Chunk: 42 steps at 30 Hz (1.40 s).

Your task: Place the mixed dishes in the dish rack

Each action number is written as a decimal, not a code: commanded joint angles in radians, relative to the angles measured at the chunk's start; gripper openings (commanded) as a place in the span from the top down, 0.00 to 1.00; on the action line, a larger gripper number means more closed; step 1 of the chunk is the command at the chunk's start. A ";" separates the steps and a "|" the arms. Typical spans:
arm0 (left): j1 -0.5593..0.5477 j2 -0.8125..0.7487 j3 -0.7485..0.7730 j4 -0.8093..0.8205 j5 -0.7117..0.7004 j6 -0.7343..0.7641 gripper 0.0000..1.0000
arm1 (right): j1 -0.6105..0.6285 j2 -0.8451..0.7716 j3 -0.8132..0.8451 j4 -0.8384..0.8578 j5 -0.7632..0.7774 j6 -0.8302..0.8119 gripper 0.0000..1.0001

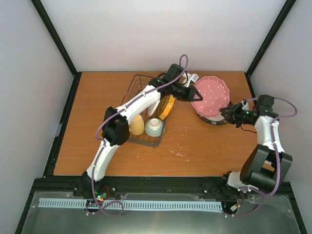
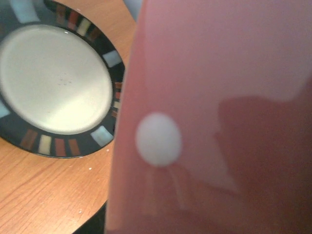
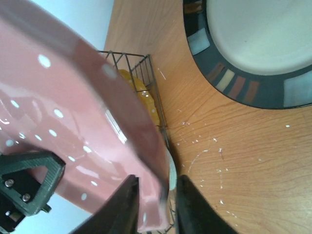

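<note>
Pink plate (image 1: 212, 95): up off the table (image 1: 204, 156), just R of the dish rack (image 1: 145, 142), tilted so its face turns toward the top cam. From the R wrist it is nearly edge-on, with the rim line running diagonally from upper left down to the fingers. Look: glossy pink, small white dots across the face, wavy rim. L gripper (image 1: 193, 93) is at the plate edge nearest the rack. One of its fingers (image 3: 30, 184) lies flat on the dotted face and the other is hidden behind, so it reads as pinching the plate (the L wrist view is mostly pink w/ one white dot, the dark-rimmed plate and table at its left, no fingers seen). R gripper (image 3: 157, 184) is at the edge farthest from the rack. Its fingers (image 3: 127, 207) straddle the rim, one each side, w/ a thin dark gap on one side; can't tell if they are clamped. Counts: 3 plates clearly seen, 1 mug, 1 bowl, 1 rack. Dark-rimmed plate (image 2: 53, 78) lies flat on the table R of the rack, partly under the pink one: beige centre, coloured blocks round the dark rim. Orange plate (image 1: 168, 105) stands on edge inside the rack, leaning. Yellow mug (image 1: 137, 125) and mint-green bowl (image 1: 154, 127) sit side by side at the rack's near end, w/ the mug on the L.
</note>
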 commanded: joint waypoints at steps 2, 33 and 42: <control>-0.001 -0.153 0.163 -0.143 -0.208 0.088 0.99 | 0.006 -0.009 0.057 -0.079 0.012 -0.068 0.35; 0.126 -0.522 -0.175 -0.670 -1.302 0.267 0.99 | 0.006 0.047 0.035 -0.120 0.299 -0.198 0.00; 0.126 -0.519 -0.303 -0.555 -1.268 0.294 0.99 | 0.006 0.052 0.029 -0.127 0.308 -0.218 0.00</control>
